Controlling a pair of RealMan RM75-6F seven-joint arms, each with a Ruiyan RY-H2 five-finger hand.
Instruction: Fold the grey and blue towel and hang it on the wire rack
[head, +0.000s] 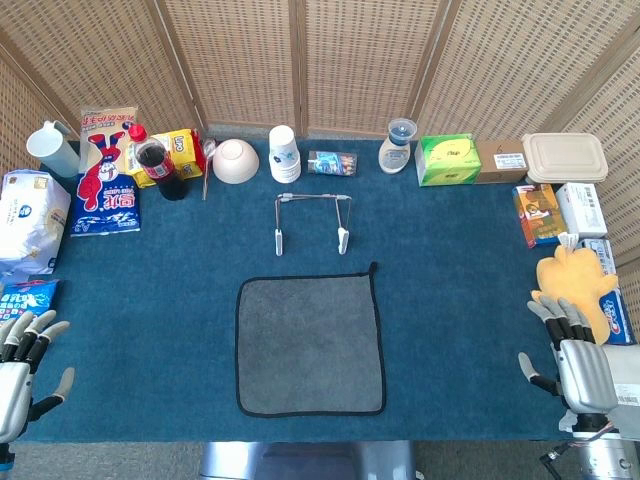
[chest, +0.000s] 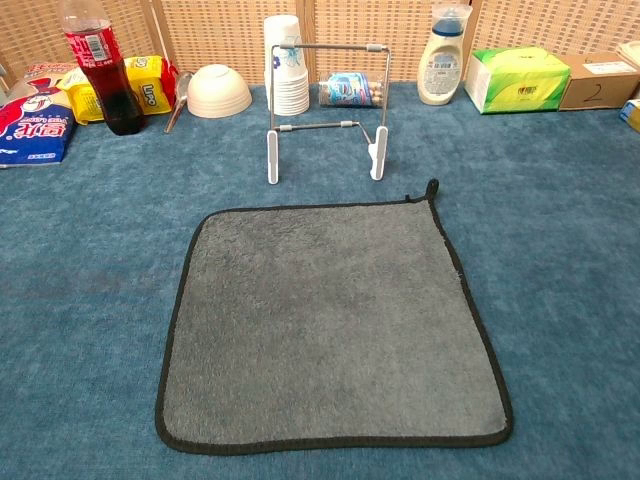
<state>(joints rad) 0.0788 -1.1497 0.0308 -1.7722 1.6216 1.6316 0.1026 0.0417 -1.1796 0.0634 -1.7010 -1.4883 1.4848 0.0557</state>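
Observation:
A grey towel (head: 310, 345) (chest: 335, 325) with a dark border lies flat and unfolded in the middle of the blue table, a small loop at its far right corner. Just behind it stands the wire rack (head: 312, 222) (chest: 325, 110), upright on two white feet. My left hand (head: 22, 365) hovers over the table's left front corner, fingers spread, holding nothing. My right hand (head: 570, 355) hovers over the right front corner, fingers also apart and empty. Both hands are well away from the towel. The chest view shows neither hand.
Along the back stand a cola bottle (head: 160, 165), a white bowl (head: 235, 161), stacked paper cups (head: 285, 153), a detergent bottle (head: 398, 146), a green tissue box (head: 449, 160) and cardboard boxes. Snack bags (head: 108, 175) crowd the left edge. A yellow plush toy lies near my right hand.

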